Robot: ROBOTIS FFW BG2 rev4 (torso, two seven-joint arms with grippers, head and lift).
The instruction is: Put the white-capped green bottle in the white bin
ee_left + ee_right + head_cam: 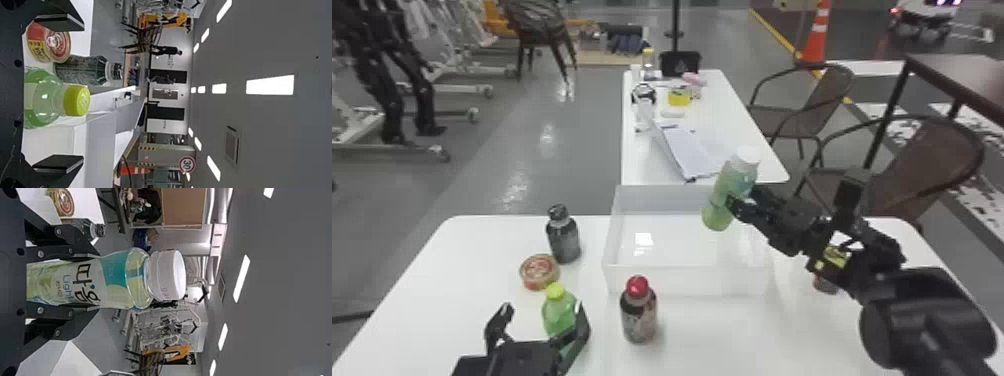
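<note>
Right gripper [743, 196] closed on bottle [736, 176], above bin [682, 281]

Its two fingers pinch the bottle's sides, the white cap sticking out past them, the bottle leaning. The bin sits below that gripper. The left gripper [543, 309] has its fingers spread wide, the lime-capped bottle [558, 314] between them. Beyond that gripper are the tin [539, 271] and dark bottle [564, 242]; to its right stands the red-capped bottle [638, 316].
</note>
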